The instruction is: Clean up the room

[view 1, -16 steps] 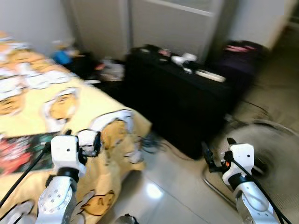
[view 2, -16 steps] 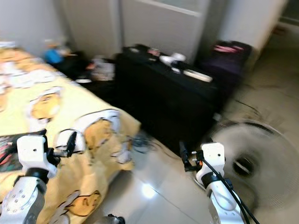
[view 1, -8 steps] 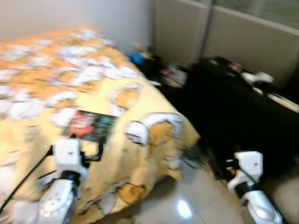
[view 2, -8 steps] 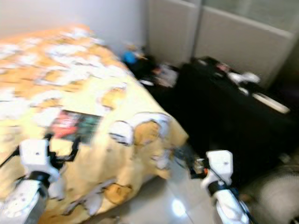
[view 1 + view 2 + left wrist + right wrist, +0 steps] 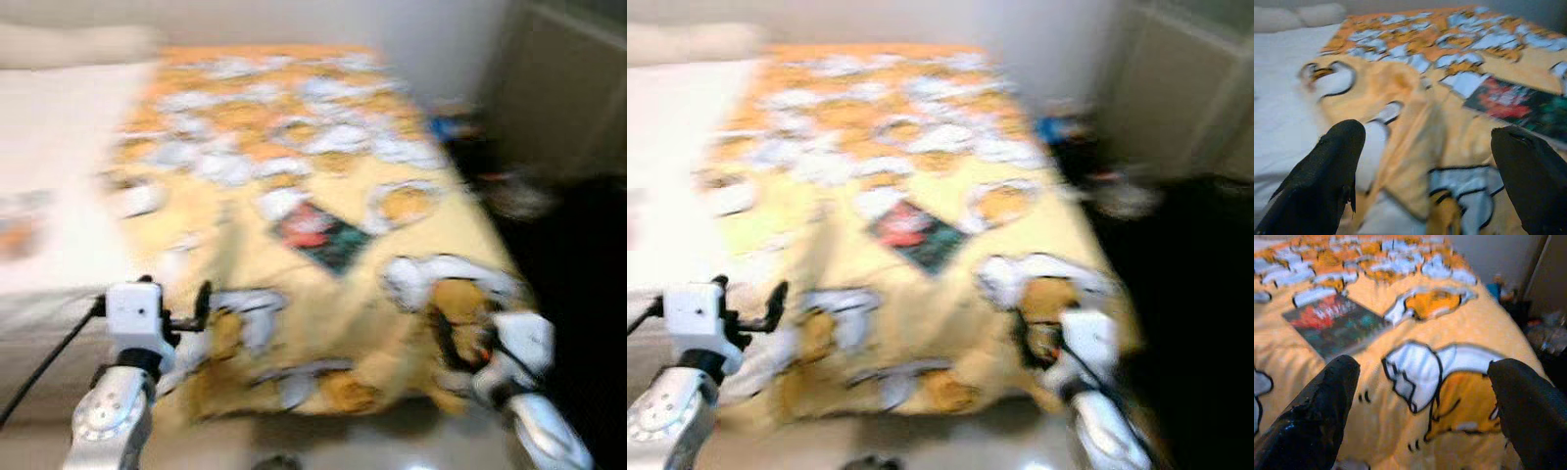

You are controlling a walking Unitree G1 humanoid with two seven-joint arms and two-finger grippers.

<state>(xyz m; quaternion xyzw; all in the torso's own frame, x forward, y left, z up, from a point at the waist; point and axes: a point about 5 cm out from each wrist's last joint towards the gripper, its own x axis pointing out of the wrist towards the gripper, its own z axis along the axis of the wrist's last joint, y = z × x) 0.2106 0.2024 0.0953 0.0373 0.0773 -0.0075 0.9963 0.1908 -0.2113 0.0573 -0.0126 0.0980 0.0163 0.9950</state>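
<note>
A bed with a yellow cartoon-print blanket (image 5: pixel 323 225) lies before me, blurred by camera motion. On the blanket rests a dark book with a red and green cover (image 5: pixel 321 232), also the book (image 5: pixel 1518 105) and the book (image 5: pixel 1334 325) in the wrist views. My left gripper (image 5: pixel 1430 166) is open near the bed's foot edge on the left, with nothing between its fingers (image 5: pixel 1327 171). My right gripper (image 5: pixel 1420 406) is open near the bed's right corner, over a white and orange cartoon figure on the blanket, and holds nothing.
White sheet and pillows (image 5: pixel 1303 14) lie on the bed's left side. A dark cabinet (image 5: pixel 1205 294) stands to the right of the bed, with small cluttered items (image 5: pixel 460 127) on the floor by the far wall. Glossy floor (image 5: pixel 294 446) shows below the bed's foot.
The camera has swung left: the black cabinet and the fan have left the centre, and the bed now fills the view. Both arms keep their places relative to the body.
</note>
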